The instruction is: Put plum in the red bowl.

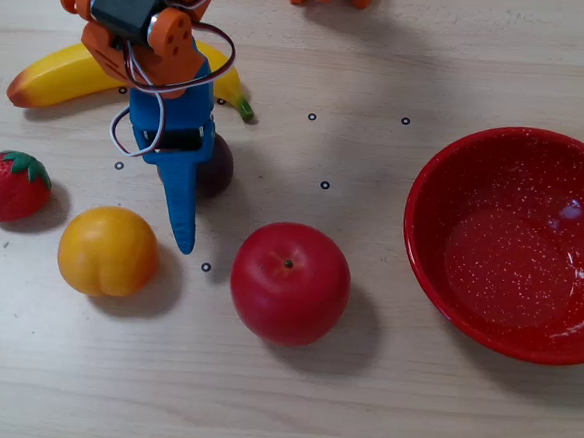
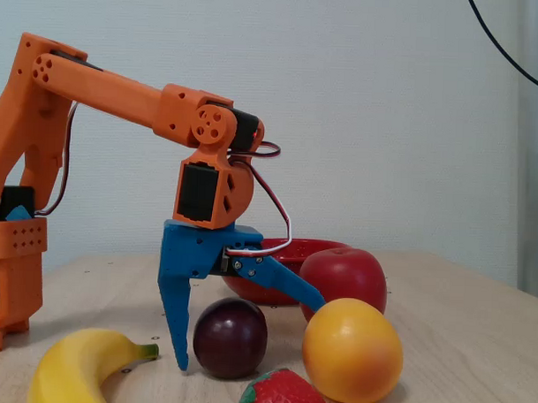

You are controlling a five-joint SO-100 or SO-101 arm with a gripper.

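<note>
On the wooden table, the blue gripper points down over the plum. Its two fingers are spread wide apart. One finger stands on the banana side of the plum, and the other finger sticks out above it toward the apple. The gripper holds nothing. From above, the plum peeks out beside the blue finger, near the banana. An orange fruit and a strawberry sit close by. The red bowl sits well apart on the right in the overhead view.
</note>
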